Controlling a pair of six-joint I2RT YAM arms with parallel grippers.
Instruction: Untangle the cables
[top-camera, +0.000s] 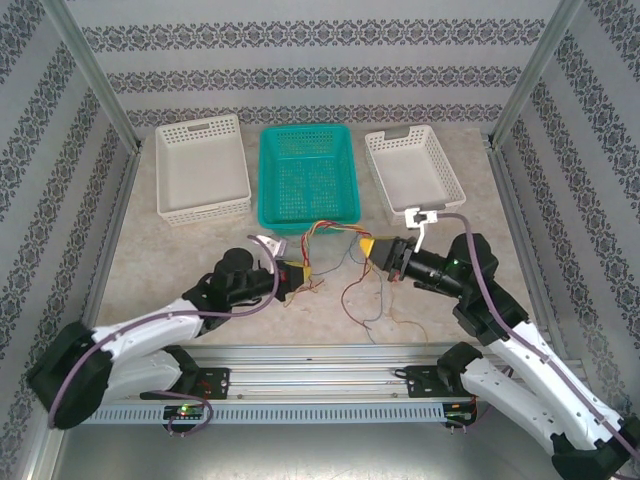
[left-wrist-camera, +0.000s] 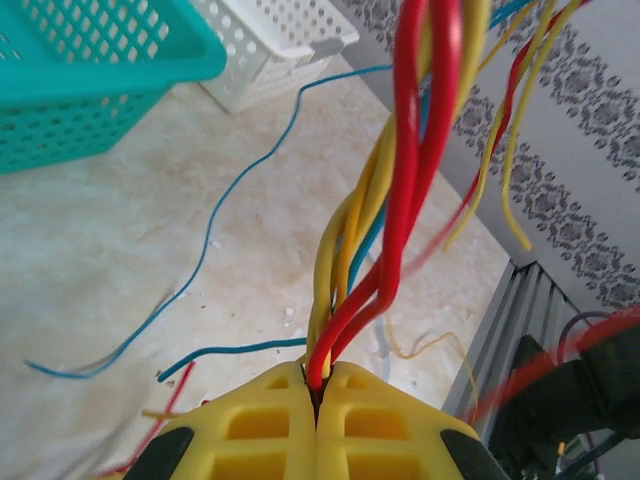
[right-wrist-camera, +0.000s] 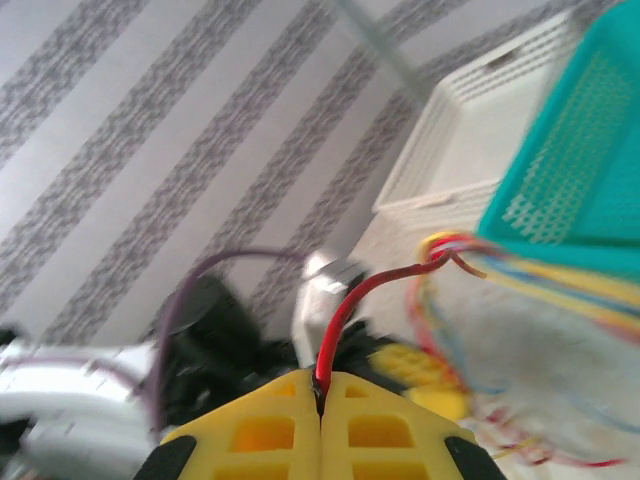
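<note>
1. Since the thin red, yellow and blue cables (left-wrist-camera: 415, 200) look light and limp, grip single strands close to the twist.
2. Left pincer (left-wrist-camera: 316, 385) pinches the twisted bundle (left-wrist-camera: 365, 250); right pincer (right-wrist-camera: 320, 392) pinches one red strand (right-wrist-camera: 332, 325).
3. Tangle spans between, 6 o'clock of the teal mesh basket (top-camera: 309, 221).

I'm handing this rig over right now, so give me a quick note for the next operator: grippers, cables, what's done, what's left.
Left gripper: shut on a twisted bundle of red, yellow and blue cables.
Right gripper: shut on one red cable.
The cables hang between the two grippers in front of the teal basket, with loose ends on the table.
Done: both grippers have hold.
Left: the strands are twisted together; pull them apart.
</note>
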